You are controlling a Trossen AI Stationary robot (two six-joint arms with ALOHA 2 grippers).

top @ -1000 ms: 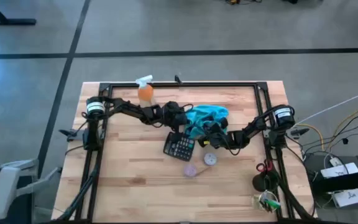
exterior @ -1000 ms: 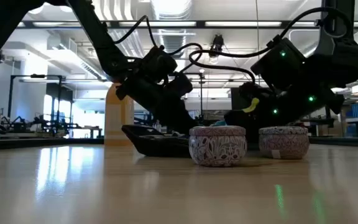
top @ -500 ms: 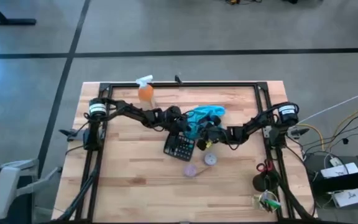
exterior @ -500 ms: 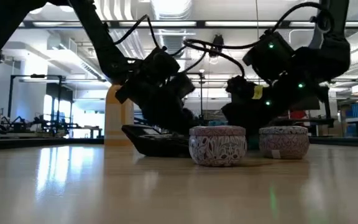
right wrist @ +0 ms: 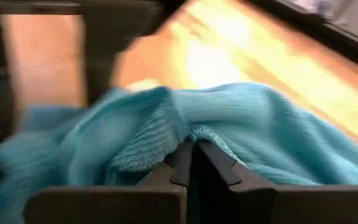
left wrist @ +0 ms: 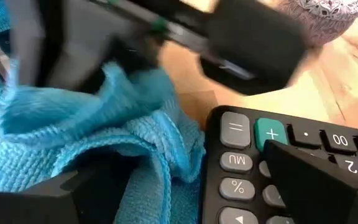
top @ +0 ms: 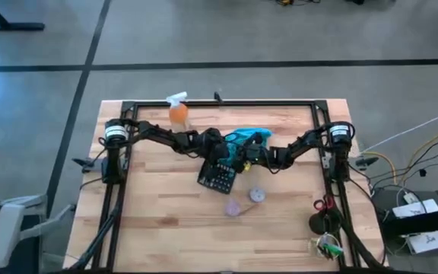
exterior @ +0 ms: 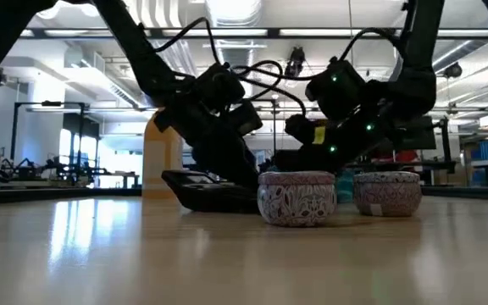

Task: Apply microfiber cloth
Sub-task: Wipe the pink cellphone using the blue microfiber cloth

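Wiping step: our right gripper, jaws pinching the microfiber cloth, should drag it toward 7 o'clock over the calculator; left gripper jaws spread wide.

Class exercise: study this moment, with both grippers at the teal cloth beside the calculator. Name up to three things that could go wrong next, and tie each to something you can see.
1. The right gripper is shut on a fold of the microfiber cloth; the thin pinch might slip loose.
2. The left gripper straddles cloth and calculator, so it could drag the calculator along.
3. Two small tins sit near; a sweep could knock them.
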